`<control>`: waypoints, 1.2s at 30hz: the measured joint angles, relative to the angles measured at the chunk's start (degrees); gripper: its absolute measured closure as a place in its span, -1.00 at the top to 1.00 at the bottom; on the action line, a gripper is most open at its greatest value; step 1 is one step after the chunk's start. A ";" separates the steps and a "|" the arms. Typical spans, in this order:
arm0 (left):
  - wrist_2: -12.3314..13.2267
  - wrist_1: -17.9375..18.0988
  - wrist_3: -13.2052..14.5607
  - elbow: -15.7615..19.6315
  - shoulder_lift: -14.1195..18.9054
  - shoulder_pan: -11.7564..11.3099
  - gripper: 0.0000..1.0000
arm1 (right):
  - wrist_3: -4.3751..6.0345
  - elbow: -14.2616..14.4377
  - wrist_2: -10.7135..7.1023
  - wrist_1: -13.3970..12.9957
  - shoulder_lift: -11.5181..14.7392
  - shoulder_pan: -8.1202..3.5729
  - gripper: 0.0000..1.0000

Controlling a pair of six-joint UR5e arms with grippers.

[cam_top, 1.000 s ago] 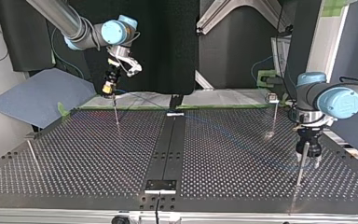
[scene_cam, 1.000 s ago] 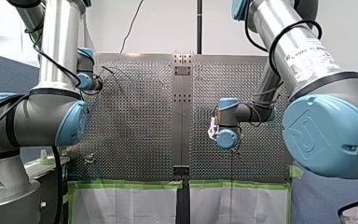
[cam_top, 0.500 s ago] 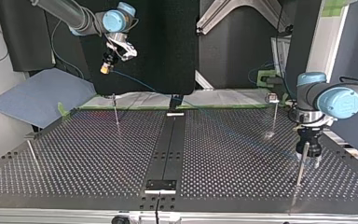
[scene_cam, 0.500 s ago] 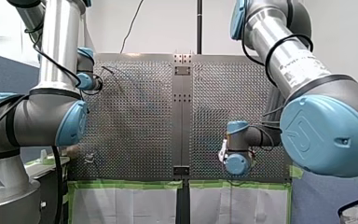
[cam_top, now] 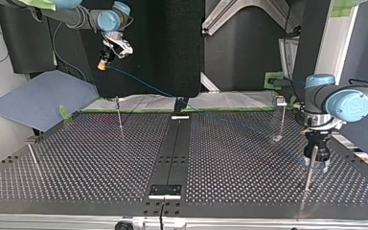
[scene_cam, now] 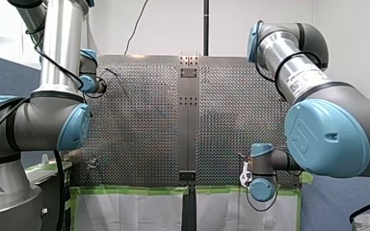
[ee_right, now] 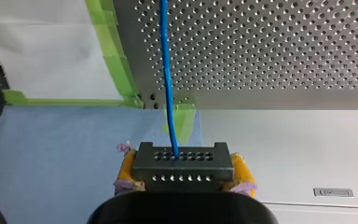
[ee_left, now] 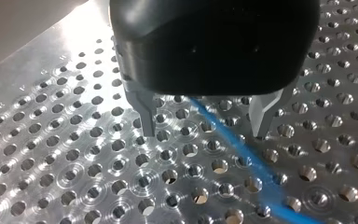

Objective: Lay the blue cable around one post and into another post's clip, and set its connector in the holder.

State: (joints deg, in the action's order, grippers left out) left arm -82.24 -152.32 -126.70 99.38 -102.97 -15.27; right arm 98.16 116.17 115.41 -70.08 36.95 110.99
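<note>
Item 1, hazards, read across the top view from its left. My right gripper (cam_top: 103,64), yellow pads clamped on the dark grey block connector with rows of holes (ee_right: 182,158), hangs low beyond the far edge of the perforated metal bench (cam_top: 76,163). A further pull from there could skew the connector in the pads, or draw the thin blue cable (cam_top: 139,82) over the top of the slim metal post (cam_top: 119,117) near it rather than round its shaft. Mid-bench: the span looks raised and tense, so I judge it may skip past the clip-topped post (cam_top: 281,120) instead of dropping into the clip. Far right: my left gripper (ee_left: 204,123) stands low over the bench beside a plain thin post (cam_top: 308,173), metal fingers apart with the cable running loose between them. Nothing pins that end, so tension could drag it out sideways. As for the holder: not identified with certainty, so placement may be misjudged. Item 2, the cable. Bright blue, narrow, round, smooth-jacketed. It leaves the connector's hole face in a straight line, slants up through the air toward the bench's far edge, shows only faintly over the perforations, and passes between my left gripper's fingers, on or just above the bench. No kinks or knots visible; whether it touches any post I cannot tell.
</note>
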 joint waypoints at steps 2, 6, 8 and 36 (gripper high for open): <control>-0.03 0.00 0.02 0.00 0.00 0.08 1.00 | -0.25 -0.89 -0.94 -0.93 -0.93 -0.94 -0.29; -0.28 0.00 0.05 0.00 0.01 0.30 1.00 | -0.75 -2.62 -2.70 -1.93 -2.69 -2.70 -0.29; -0.44 0.00 0.07 0.00 0.01 0.36 1.00 | -1.08 -3.62 -3.70 -1.51 -3.70 -3.70 -0.29; -0.94 0.00 0.23 0.00 0.01 0.81 1.00 | 1.66 -10.00 -18.52 0.11 -9.88 -18.51 -0.29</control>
State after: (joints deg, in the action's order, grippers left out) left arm -83.18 -152.33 -126.47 99.38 -102.96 -14.46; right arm 99.81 106.17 96.89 -69.97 27.07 92.48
